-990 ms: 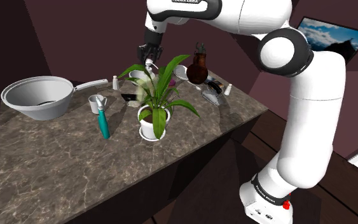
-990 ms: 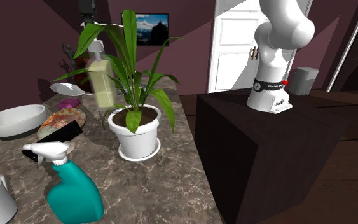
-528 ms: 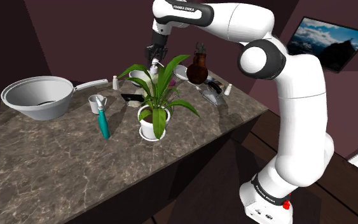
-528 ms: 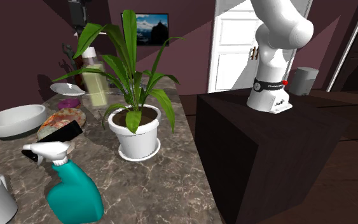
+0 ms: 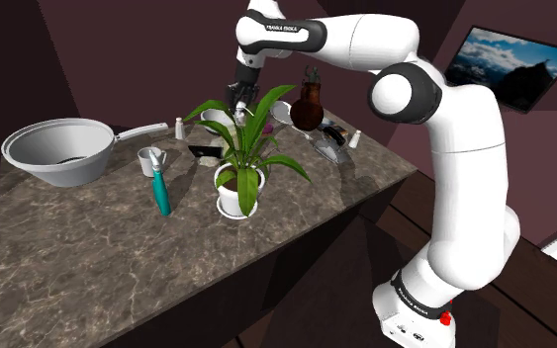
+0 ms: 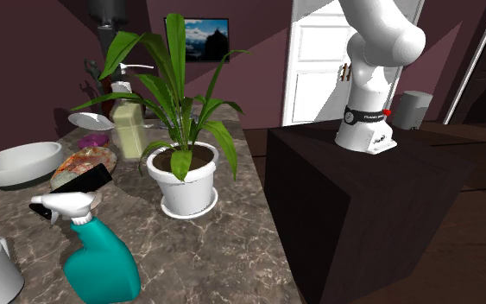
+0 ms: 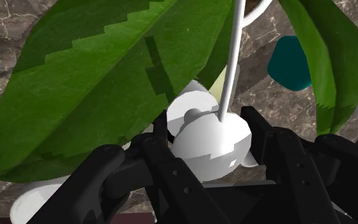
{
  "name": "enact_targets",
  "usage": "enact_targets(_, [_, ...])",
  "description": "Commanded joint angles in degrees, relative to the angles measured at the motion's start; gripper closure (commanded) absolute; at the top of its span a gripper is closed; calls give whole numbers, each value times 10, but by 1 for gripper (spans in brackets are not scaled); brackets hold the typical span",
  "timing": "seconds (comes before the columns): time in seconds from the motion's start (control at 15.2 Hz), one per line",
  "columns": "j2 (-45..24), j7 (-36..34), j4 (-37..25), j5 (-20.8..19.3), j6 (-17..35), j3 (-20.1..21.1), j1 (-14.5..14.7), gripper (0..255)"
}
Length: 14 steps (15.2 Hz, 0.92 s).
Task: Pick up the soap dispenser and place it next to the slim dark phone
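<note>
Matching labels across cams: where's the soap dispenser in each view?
Shoulder view: soap dispenser upper middle, under the claw, behind leaves of the plant.
Second exterior view: upper left, partly behind leaves.
Wrist view: white pump top, clasped in the claw.
Shared landmark: the plant.

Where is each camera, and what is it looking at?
Shoulder view: beside the robot, looking down over the counter; the white arm reaches to the potted plant.
Second exterior view: low over the counter by the teal spray bottle, looking along it; the arm's lower part shows on the stand.
Wrist view: on the hand; the gripper clasps the soap dispenser.
Both exterior views share plant and bottle.
</note>
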<state>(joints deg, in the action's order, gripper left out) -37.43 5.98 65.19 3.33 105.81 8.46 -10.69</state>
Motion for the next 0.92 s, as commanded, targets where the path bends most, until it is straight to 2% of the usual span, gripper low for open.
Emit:
enact_targets(0.0, [1,1,18,0,17,0,0,255])
enact_targets(0.86, [-19,10,86,1,105,-1,-2,255])
